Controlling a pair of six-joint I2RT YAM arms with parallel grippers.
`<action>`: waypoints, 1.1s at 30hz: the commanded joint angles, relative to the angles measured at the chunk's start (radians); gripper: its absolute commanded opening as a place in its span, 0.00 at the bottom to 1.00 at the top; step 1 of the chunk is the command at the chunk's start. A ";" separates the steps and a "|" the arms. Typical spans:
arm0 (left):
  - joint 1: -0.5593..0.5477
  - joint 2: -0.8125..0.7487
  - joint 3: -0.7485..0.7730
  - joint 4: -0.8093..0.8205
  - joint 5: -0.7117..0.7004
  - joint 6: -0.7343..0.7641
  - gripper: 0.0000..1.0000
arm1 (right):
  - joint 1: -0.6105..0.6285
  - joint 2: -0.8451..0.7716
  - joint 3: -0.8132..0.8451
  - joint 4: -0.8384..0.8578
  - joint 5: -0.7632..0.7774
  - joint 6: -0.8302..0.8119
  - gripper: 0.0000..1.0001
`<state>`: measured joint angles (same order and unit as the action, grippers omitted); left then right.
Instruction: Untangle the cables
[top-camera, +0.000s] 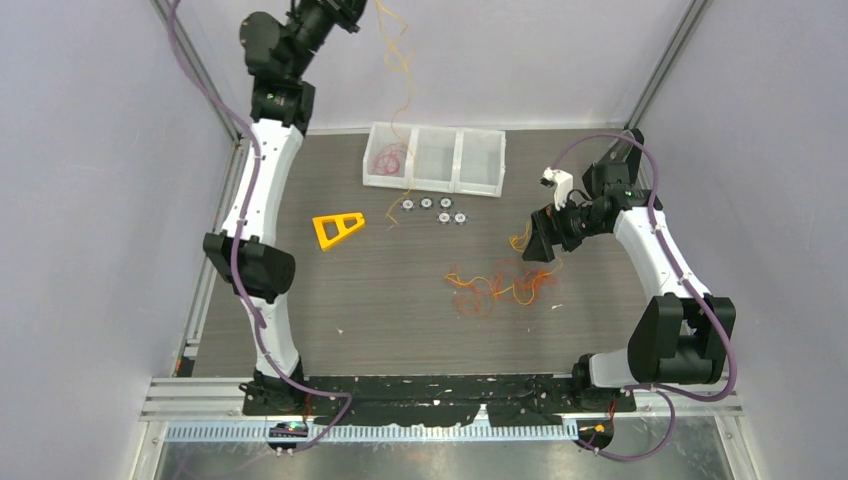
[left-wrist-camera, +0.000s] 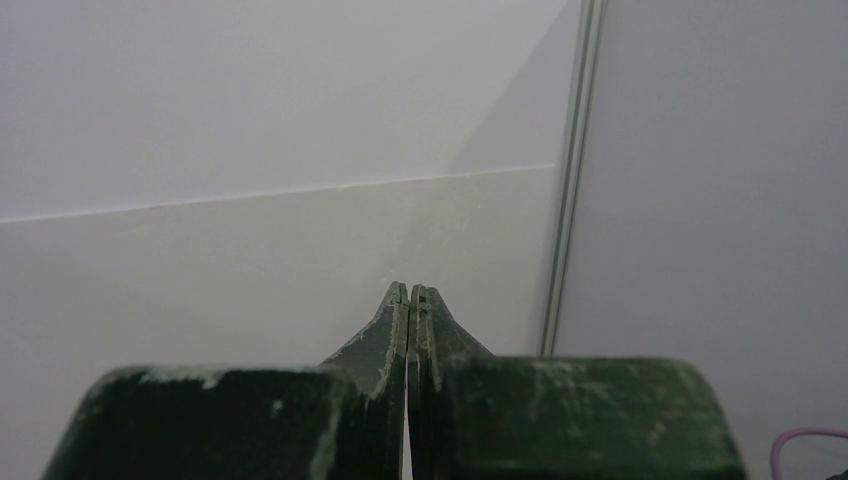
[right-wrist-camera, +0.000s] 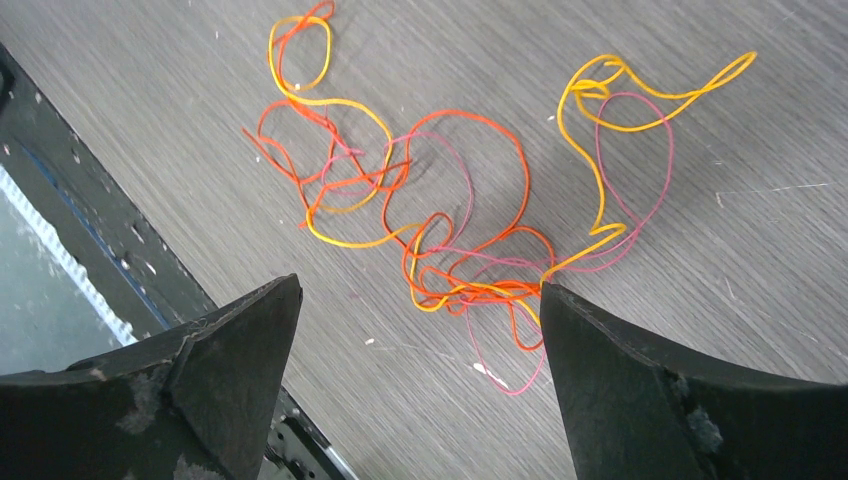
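**Fig.** Untangling, partway done (est.). L pincer (top-camera: 348, 10) is raised high above the white 3-compartment bin (top-camera: 478, 160), jaws together, apparently pinching one hanging strand (top-camera: 400, 95) that trails down toward the bin's left compartment. A reddish coil (top-camera: 389, 160) already lies in that compartment. The main tangle (right-wrist-camera: 440, 240) of yellow, orange & red cables lies on the surface, nearer the arm bases than the bin & below its right end, not yet separated. R pincer (right-wrist-camera: 420, 290) hovers just over the tangle, jaws wide apart, empty. Most strands left to sort.

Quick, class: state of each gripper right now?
Left gripper: shut, apparently pinching a hanging cable.
Right gripper: open above the cables, holding nothing.
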<state>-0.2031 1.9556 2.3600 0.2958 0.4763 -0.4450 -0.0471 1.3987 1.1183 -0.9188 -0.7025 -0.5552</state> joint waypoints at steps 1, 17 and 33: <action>-0.033 0.032 0.025 0.157 -0.063 0.089 0.00 | 0.000 -0.047 0.038 0.063 -0.019 0.109 0.95; -0.043 0.169 0.186 0.209 -0.220 0.172 0.00 | 0.000 0.018 0.089 0.049 0.053 0.101 0.95; -0.104 0.241 0.153 0.248 -0.219 0.138 0.00 | -0.001 0.057 0.106 0.060 0.059 0.119 0.95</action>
<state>-0.2901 2.1788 2.4996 0.4828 0.2794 -0.3084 -0.0471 1.4597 1.1767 -0.8749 -0.6483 -0.4442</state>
